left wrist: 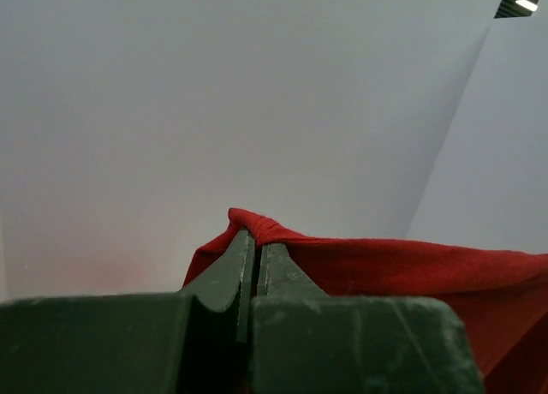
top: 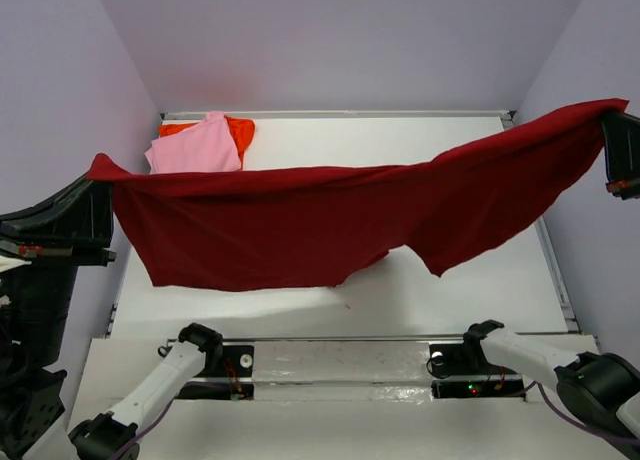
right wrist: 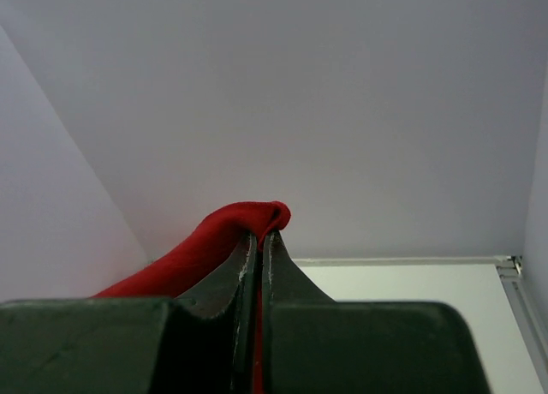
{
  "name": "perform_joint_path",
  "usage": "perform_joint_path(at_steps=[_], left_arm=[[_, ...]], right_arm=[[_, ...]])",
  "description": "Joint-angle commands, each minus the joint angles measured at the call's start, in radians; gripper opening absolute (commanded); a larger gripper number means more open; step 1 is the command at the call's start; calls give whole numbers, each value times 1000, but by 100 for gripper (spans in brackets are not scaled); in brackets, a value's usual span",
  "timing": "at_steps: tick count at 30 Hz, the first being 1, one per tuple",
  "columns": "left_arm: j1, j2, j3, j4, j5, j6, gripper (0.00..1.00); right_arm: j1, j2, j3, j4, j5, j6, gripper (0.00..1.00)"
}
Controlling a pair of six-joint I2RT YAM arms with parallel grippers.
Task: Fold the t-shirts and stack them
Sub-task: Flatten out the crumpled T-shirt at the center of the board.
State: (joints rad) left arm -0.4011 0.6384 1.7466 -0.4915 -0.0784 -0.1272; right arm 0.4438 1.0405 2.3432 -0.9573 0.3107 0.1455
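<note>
Item: dark red shirt [top: 290, 230], held aloft above the table [top: 480, 280], stretched between both arms and sagging in the middle, with one lower flap hanging loose right of centre. Left gripper [left wrist: 255, 240]: clenched on a bunched edge of the cloth. Right gripper [right wrist: 259, 235]: likewise clamped on a fold. Pink shirt [top: 195, 148]: laid on the orange shirt [top: 243, 132] at the far left corner, behind the hanging cloth. Step judged: spreading for the lay-down. Both ends are best lowered level and taut, with the hanging hem set down first so that no crease is trapped.
</note>
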Motion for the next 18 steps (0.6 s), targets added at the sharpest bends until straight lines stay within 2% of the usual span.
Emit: perform_joint_path(at_steps=[1, 4, 8, 10, 11, 13, 14, 15, 17, 18], left_arm=[[11, 23, 53, 99, 110, -12, 0], [15, 27, 47, 108, 117, -11, 0], [21, 56, 21, 145, 100, -14, 0], [21, 73, -1, 171, 54, -9, 0], [21, 72, -65, 203, 36, -8, 0], [21, 85, -174, 287, -47, -18, 0], [19, 110, -189, 291, -79, -14, 0], [19, 136, -209, 312, -107, -3, 0], [21, 216, -278, 359, -130, 8, 0], [22, 245, -291, 396, -135, 6, 0]], right_arm=[[-4, -20, 60, 69, -38, -37, 0], [-4, 1, 128, 72, -51, -29, 0], [-4, 117, 179, 95, -58, -14, 0], [-4, 162, 142, 129, -36, -24, 0], [-4, 185, 116, 144, -21, -24, 0], [-4, 249, -11, 225, 30, -18, 0], [-4, 269, -12, 226, 47, -17, 0], [-4, 291, -81, 291, 74, -18, 0], [-87, 393, -87, 299, 26, 31, 0], [-193, 427, -85, 299, -75, 114, 0]])
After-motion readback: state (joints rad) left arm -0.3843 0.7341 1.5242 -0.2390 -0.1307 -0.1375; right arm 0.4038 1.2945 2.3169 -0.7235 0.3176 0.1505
